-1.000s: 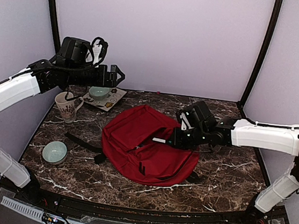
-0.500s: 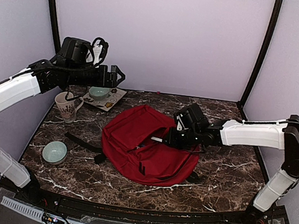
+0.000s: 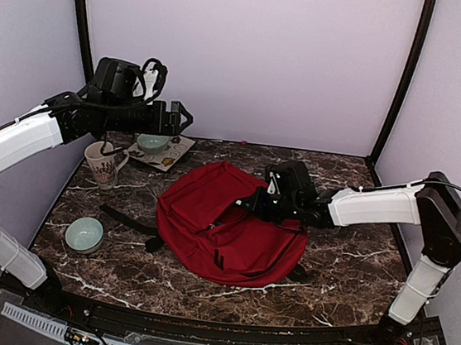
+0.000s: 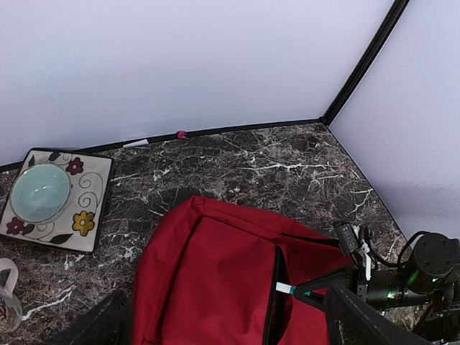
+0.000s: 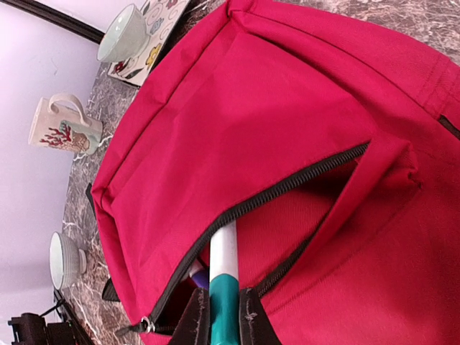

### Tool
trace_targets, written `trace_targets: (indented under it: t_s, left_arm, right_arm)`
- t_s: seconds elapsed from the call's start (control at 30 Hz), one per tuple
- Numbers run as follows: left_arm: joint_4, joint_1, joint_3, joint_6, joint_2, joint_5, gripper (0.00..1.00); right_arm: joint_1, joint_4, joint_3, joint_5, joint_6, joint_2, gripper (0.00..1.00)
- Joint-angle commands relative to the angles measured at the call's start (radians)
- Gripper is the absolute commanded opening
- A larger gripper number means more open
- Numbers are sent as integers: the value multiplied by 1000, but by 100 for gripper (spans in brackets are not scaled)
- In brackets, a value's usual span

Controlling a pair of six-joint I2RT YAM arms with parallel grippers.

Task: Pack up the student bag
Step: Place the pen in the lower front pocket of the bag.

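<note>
Since the right gripper (image 5: 224, 307) has slid nearer the student bag (image 3: 224, 230), which lies flat on the table (image 3: 344, 269), its pinched marker (image 5: 223, 262) now pokes into the bag's open zip; 1 item is nearly packed; the left gripper (image 3: 182, 119), gaping and empty, hovers above the bag's far-left side.

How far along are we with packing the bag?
Done: the bag is unzipped. In hand: the right gripper holds a pen, its end at the opening. The left gripper hangs open and empty. Left: release the pen, likely zip up; whether the mug and bowls outside go in, I can't tell.
</note>
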Motion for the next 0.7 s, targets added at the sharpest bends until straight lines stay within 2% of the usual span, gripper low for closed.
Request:
trace_targets:
  t_s: [0.0,0.13,0.5,0.67]
  left_arm:
    - [-5,9,-14,-6,2,4,95]
    - [3,9,-15,-10,15,4,95]
    - [36,9,-3,-22,74,17,95]
    - [34,9,53,-19,131,37,94]
  right_arm:
    - [-10,170,30,-43,18,67,0]
    - [-11,245,60,-72,8,127,0]
    - [-14,310,134,-147,-72,232,0]
    - [-13,317,161,-185,-93,287,0]
